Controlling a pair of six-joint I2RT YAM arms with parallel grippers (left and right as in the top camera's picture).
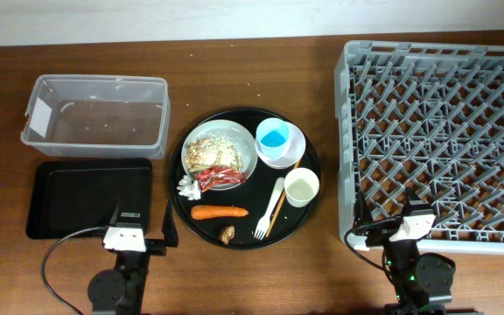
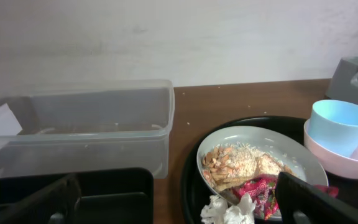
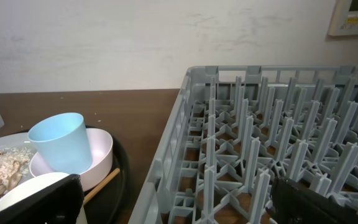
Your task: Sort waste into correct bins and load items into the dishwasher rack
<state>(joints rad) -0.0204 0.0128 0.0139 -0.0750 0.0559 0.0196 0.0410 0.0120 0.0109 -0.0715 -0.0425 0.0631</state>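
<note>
Your left pincer [image 2: 178, 190] is spread wide with nothing in it. It is raised at the near edge of the tabletop [image 1: 261, 52], between the shallow black tray [image 1: 86, 197] and the round black tray [image 1: 311, 199]. Your right pincer [image 3: 176, 199] is just as wide apart and holds nothing, at the near left corner of the rack [image 1: 440, 131]. The clear tub [image 1: 94, 81] stands just behind the shallow black tray. On the round black tray, the plate [image 1: 250, 143] carries the rice [image 1: 210, 147], and the red wrapper [image 1: 213, 176] lies on its near edge. The crumpled paper [image 1: 185, 185] lies just left of the wrapper, the carrot [image 1: 220, 211] lies in front of the plate, and the brown lump [image 1: 227, 234] is nearer still. The blue cup [image 1: 273, 136] stands in the pink bowl [image 1: 293, 150], just right of the plate. The fork [image 1: 269, 210] and chopsticks [image 1: 283, 198] lie slanted side by side, just left of the cream cup [image 1: 302, 186].
</note>
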